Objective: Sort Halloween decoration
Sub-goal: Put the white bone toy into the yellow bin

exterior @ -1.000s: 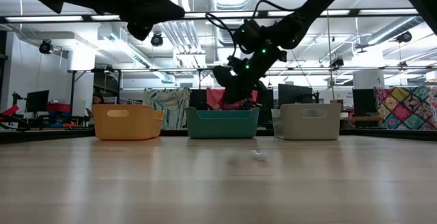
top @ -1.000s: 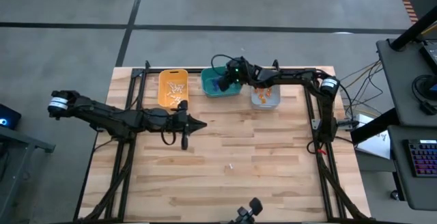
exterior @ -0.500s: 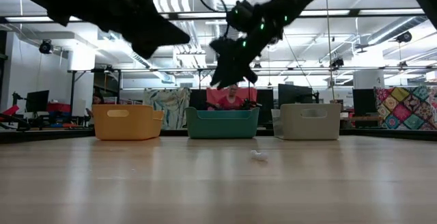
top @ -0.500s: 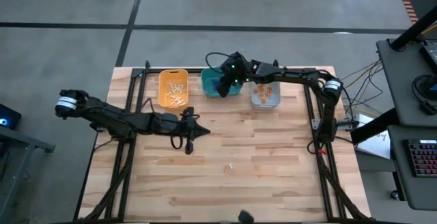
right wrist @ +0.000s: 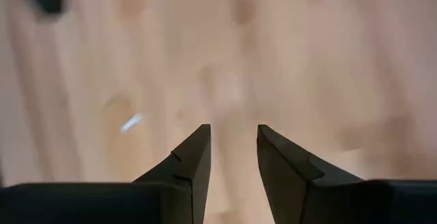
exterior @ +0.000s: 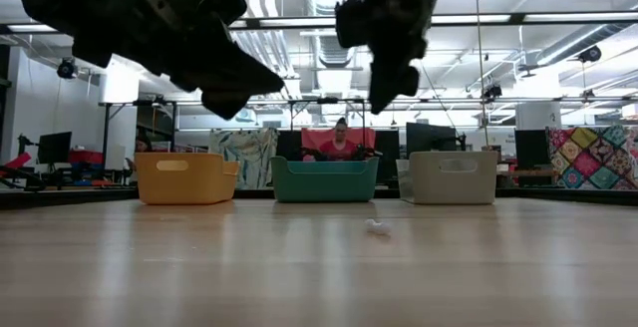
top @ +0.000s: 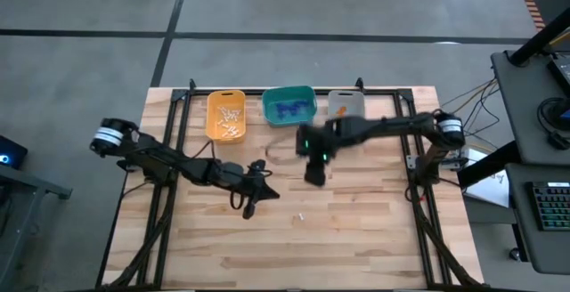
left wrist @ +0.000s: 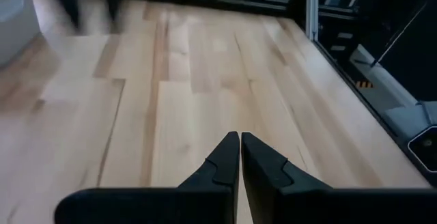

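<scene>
While my right gripper (top: 313,174) hangs over the middle of the wooden table (top: 356,239), clear of the bins, its fingers (right wrist: 193,157) stand a little apart with bare wood showing between them, nothing held. My left gripper (top: 248,210) sits over the table toward its left-centre, fingertips (left wrist: 228,149) pressed together, empty, pointing right and tilted only a little downward. Neither gripper touches the table in the low view; both hang above it. Halloween decoration: most pieces already lie in the bins along the far edge. Yellow bin (top: 225,114) on the left holds pale white bits (top: 229,117). Teal bin (top: 289,106) in the middle holds purple-blue bits (top: 289,109). Grey bin (top: 344,103) on the right is partly covered by my right arm; its contents I cannot tell from above apart from an orange speck by the arm. One small white trinket (top: 301,216) lies loose on the table, nearer the front, between the two grippers and apart from both; in the low view it shows as a tiny pale lump (exterior: 377,227) in front of the teal bin, and in my right wrist view a pale streak (right wrist: 132,121) on the wood is probably the same piece, too blurred to say. A person (exterior: 341,143) in a red top is seated behind the teal bin, beyond the table.
</scene>
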Robot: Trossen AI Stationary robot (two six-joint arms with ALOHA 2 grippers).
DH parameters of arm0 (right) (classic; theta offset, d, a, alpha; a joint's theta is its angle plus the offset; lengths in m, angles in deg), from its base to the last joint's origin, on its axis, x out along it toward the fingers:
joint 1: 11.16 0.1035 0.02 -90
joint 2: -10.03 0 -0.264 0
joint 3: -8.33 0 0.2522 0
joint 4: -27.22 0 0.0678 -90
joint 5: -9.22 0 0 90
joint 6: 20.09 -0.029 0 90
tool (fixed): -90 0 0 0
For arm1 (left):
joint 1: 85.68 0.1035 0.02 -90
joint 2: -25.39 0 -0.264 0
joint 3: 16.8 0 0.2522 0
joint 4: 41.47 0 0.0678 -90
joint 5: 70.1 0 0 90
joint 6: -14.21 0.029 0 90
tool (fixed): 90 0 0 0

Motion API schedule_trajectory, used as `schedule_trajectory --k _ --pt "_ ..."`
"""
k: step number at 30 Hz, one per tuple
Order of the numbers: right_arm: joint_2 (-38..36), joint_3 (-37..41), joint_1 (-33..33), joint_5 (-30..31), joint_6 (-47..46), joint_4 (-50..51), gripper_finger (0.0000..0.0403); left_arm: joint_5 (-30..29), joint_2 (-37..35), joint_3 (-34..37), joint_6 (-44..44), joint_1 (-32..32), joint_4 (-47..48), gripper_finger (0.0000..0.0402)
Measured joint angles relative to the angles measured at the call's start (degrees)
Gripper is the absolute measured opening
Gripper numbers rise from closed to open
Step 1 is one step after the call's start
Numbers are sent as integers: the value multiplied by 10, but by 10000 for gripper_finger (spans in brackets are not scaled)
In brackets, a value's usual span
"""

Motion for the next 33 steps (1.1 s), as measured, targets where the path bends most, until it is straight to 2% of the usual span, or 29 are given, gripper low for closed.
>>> schedule_trajectory --k 3,8,11,15,22,28,33 --pt "0 21 60 4 -57 -17 101 0 8 0 -10 -5 -3 0" --pt "16 28 145 72 -210 -35 90 0 9 0 -19 -7 -4 0" --pt "29 28 179 89 -295 -45 86 -1 9 0 -19 -7 -4 0" --pt "44 28 207 108 -365 -61 87 -1 9 0 -32 -6 -5 0" --pt "73 28 225 123 -435 -80 84 -1 9 -7 -52 -6 -5 0" --pt "95 28 237 123 -463 -109 84 -2 9 -9 -69 -6 -6 0" --pt "113 27 246 148 -477 -124 84 -2 8 -9 -76 -6 -6 0"
